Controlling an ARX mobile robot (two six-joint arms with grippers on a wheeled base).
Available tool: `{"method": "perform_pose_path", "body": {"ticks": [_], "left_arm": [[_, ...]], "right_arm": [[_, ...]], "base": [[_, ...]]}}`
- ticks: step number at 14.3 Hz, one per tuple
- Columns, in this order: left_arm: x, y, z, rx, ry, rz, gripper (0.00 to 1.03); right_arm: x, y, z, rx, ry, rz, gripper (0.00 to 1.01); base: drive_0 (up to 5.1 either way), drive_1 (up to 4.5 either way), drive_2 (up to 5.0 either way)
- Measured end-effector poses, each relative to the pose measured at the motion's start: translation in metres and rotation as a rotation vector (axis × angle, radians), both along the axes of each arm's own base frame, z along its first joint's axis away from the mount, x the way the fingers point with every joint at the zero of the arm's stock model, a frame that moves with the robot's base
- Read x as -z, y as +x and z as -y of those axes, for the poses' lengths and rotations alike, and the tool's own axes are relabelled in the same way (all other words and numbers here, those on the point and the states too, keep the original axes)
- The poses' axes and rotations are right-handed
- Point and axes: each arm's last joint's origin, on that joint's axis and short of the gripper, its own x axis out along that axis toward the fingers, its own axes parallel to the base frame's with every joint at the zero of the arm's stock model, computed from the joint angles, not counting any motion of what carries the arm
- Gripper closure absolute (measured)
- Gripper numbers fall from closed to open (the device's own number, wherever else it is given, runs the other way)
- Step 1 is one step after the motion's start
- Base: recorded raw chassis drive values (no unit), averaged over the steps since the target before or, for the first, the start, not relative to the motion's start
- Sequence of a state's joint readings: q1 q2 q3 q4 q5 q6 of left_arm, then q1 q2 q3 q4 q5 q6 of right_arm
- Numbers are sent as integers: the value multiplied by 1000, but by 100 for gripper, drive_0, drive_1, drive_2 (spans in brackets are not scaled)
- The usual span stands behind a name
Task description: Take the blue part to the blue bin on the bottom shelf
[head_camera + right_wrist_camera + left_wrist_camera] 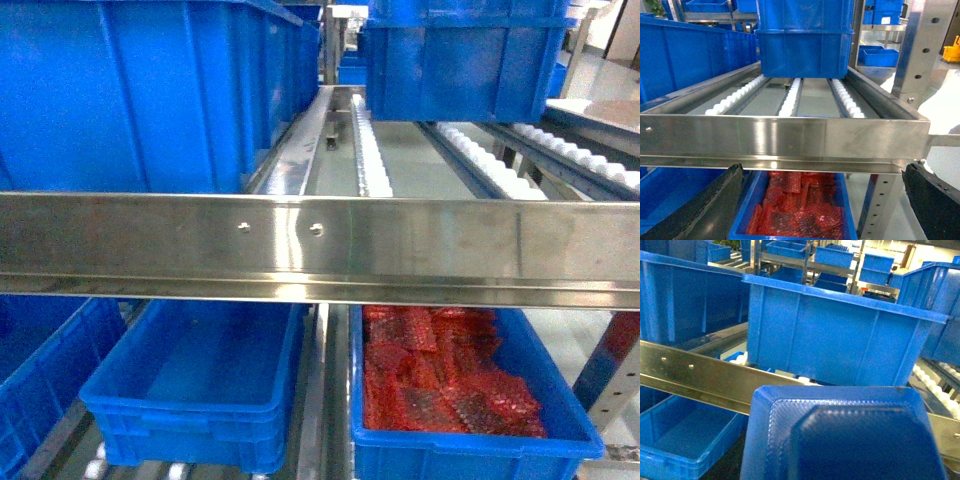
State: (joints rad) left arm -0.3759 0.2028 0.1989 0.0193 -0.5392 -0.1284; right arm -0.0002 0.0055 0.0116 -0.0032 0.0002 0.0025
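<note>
- Blue part (840, 435): a blue moulded piece with a textured rim and a dark recessed centre fills the lower half of the left wrist view, right at the camera; what grips it is hidden
- Blue bin (195, 395): sits on the bottom shelf (320, 400) below the steel front rail (320, 245), left of centre in the head view; its interior shows nothing inside; also visible at lower left of the left wrist view (680, 435)
- Second bin (570, 430): just beside it on the right, separated by a steel divider; holds red mesh-like packets (440, 375)
- Upper level: large blue bins (140, 90) stand on white roller tracks (365, 150) behind the rail; contents not visible
- Left hand: not visible in any view; its opening cannot be told
- Right hand (820, 200): two dark fingers (705, 210) at the lower corners of the right wrist view, spread wide apart, holding nothing, in front of the bin of red packets
</note>
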Motion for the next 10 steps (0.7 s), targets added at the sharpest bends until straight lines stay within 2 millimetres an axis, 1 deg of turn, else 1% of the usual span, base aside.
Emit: {"method": "perform_pose_path", "body": {"ticks": [10], "left_arm": [[0, 0, 0, 0, 0, -1, 60]], "right_arm": [[0, 0, 0, -2, 0, -2, 3]], "base": [[0, 0, 0]]}}
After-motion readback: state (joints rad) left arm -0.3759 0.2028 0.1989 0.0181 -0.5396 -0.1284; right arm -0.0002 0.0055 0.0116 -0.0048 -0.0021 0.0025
